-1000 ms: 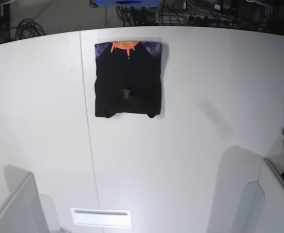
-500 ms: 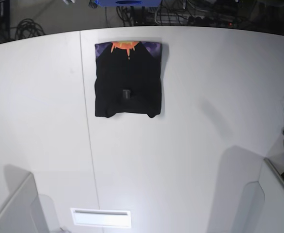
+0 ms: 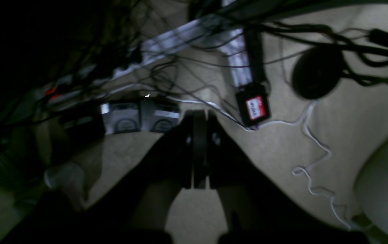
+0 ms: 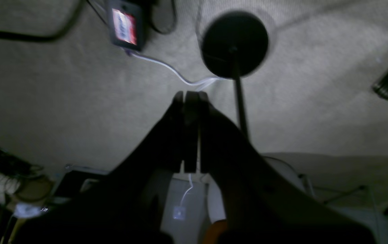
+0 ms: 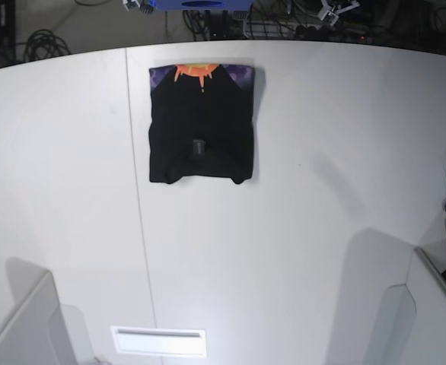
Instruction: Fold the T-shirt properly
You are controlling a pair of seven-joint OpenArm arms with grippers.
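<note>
No writing can be read anywhere. A small black box with a red-and-white label (image 3: 255,107) lies on the beige carpet floor (image 3: 343,128), just left of a round black stand base (image 3: 317,72); its print is too blurred to make out. The right wrist view shows the same label (image 4: 125,21), equally illegible.
</note>
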